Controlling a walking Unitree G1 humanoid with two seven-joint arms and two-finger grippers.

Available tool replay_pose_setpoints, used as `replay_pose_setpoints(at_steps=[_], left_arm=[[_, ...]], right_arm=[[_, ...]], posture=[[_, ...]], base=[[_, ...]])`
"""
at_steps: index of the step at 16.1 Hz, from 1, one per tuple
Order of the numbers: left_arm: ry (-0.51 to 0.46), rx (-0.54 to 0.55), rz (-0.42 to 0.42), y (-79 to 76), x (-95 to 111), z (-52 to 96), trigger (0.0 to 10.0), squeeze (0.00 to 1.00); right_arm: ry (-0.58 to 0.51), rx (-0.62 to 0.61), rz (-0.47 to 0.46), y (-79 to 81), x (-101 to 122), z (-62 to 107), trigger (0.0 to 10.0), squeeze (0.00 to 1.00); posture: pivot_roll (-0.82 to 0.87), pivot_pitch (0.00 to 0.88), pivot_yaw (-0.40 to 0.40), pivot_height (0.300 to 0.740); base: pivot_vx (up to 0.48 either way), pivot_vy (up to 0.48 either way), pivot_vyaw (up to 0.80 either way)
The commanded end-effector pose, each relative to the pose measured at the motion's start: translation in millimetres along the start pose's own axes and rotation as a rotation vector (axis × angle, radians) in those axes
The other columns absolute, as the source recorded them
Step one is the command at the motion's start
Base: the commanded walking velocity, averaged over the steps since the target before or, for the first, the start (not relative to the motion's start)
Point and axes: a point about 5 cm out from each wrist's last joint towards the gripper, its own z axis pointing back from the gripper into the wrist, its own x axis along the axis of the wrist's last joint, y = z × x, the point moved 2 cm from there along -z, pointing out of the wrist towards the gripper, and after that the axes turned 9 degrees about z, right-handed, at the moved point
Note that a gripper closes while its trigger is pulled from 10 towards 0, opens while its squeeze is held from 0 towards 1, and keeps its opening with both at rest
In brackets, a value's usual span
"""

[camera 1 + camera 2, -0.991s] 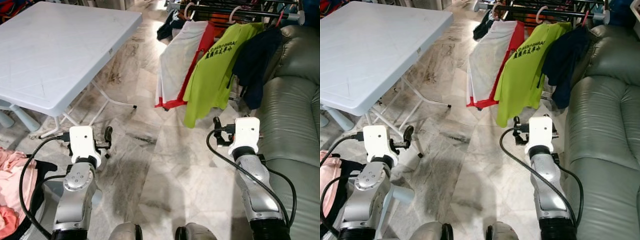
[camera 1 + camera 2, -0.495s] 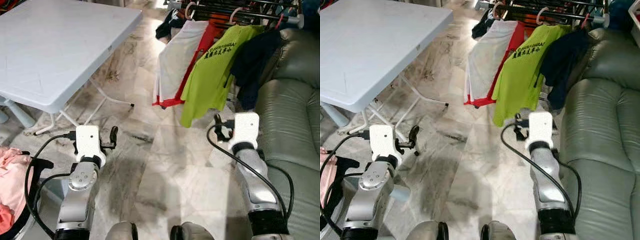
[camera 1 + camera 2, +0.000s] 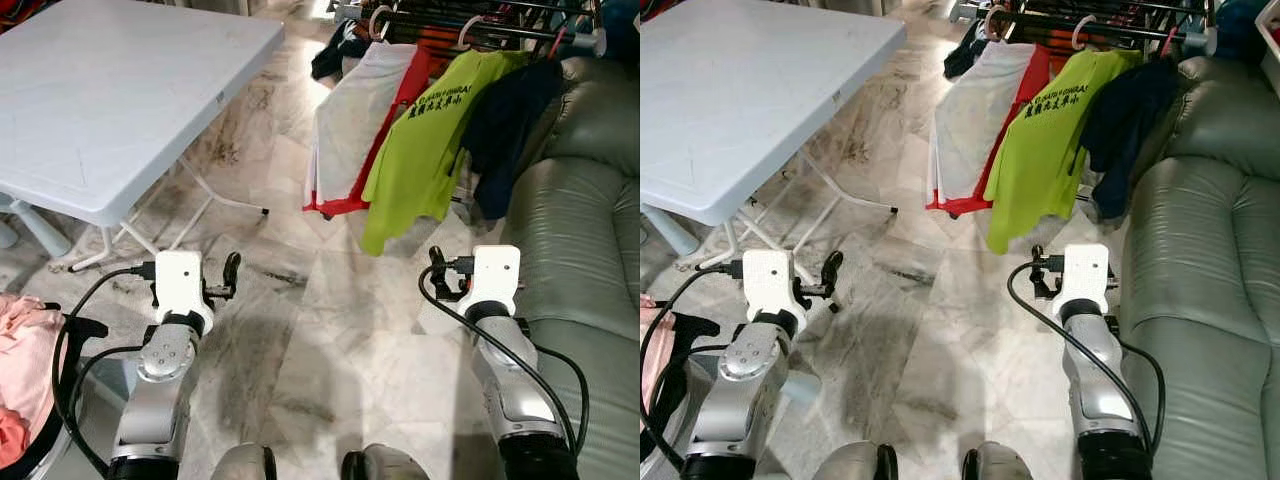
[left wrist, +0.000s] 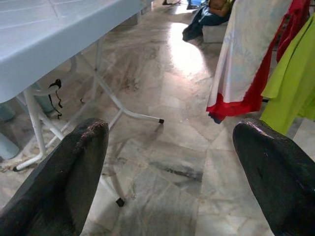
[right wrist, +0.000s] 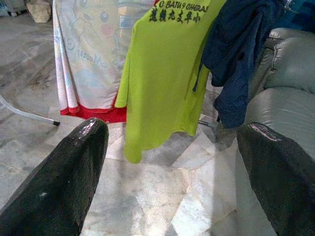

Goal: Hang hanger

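A clothes rack rail (image 3: 480, 22) runs across the far right, with white hanger hooks (image 3: 378, 18) over it. From it hang a white and red garment (image 3: 350, 120), a lime green shirt (image 3: 425, 140) and a navy garment (image 3: 510, 120). My left gripper (image 4: 172, 132) is held low over the marble floor near the table leg, open and empty. My right gripper (image 5: 172, 128) is also open and empty, pointing at the green shirt (image 5: 162, 69) from below and a short way back. I can make out no loose hanger.
A white folding table (image 3: 110, 90) stands at the left, its metal legs (image 4: 118, 105) near my left gripper. A grey-green leather sofa (image 3: 585, 230) lines the right side. Pink clothes (image 3: 20, 370) lie in a light grey basket at the lower left. Marble floor (image 3: 330, 330) lies between.
The whole view has shifted slightly, so the camera moved. The right arm has dropped a little since half a second ago. Both grippers stay open and empty.
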Motion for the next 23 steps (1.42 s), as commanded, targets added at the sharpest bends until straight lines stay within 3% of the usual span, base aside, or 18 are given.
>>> replay_pose_setpoints(at_steps=[1, 3, 5, 6, 8, 10, 11, 23], left_arm=[[-0.011, -0.001, -0.045, 2.8, 1.6, 2.9, 10.0, 0.00], [-0.023, 0.050, -0.056, 8.1, 3.3, 3.0, 10.0, 0.00], [0.022, -0.009, 0.007, 12.0, -6.7, 4.7, 10.0, 0.00], [0.041, -0.010, 0.035, 14.3, -9.8, 4.3, 10.0, 0.00], [-0.008, -0.015, 0.003, 9.4, 4.1, -1.2, 10.0, 0.00], [-0.031, -0.033, -0.001, 3.5, 10.1, -4.5, 10.0, 0.00], [-0.045, -0.066, -0.003, -2.5, 14.4, -6.9, 10.0, 0.00], [-0.054, -0.094, 0.009, -11.1, 15.5, -8.3, 10.0, 0.00]], right_arm=[[-0.004, -0.007, 0.022, -4.0, 1.5, 0.0, 10.0, 0.00], [-0.007, -0.008, 0.045, -2.5, 2.0, 0.7, 10.0, 0.00], [-0.026, -0.020, 0.106, -2.1, -1.0, 2.9, 10.0, 0.00], [-0.020, -0.007, 0.059, 0.2, -1.3, 2.8, 10.0, 0.00], [-0.085, -0.023, 0.065, 1.3, 16.8, -2.7, 10.0, 0.00], [-0.092, -0.019, 0.087, 3.1, 20.9, -5.7, 10.0, 0.00], [-0.097, -0.005, 0.079, 3.6, 23.5, -6.7, 10.0, 0.00], [-0.109, -0.006, 0.052, 4.2, 23.9, -10.8, 10.0, 0.00]], posture=[[-0.02, 0.082, -0.004, 0.740], [-0.01, 0.086, -0.012, 0.740], [0.00, 0.085, -0.023, 0.740], [-0.01, 0.091, -0.017, 0.740], [-0.02, 0.083, 0.002, 0.740], [-0.03, 0.087, 0.013, 0.740], [-0.03, 0.078, 0.014, 0.740], [-0.02, 0.068, 0.003, 0.740]], base=[[0.000, 0.000, 0.00], [0.000, 0.000, 0.00], [0.000, 0.000, 0.00], [0.000, 0.000, 0.00], [0.000, 0.000, 0.00], [0.000, 0.000, 0.00], [0.398, 0.000, 0.00], [0.423, 0.023, 0.00]])
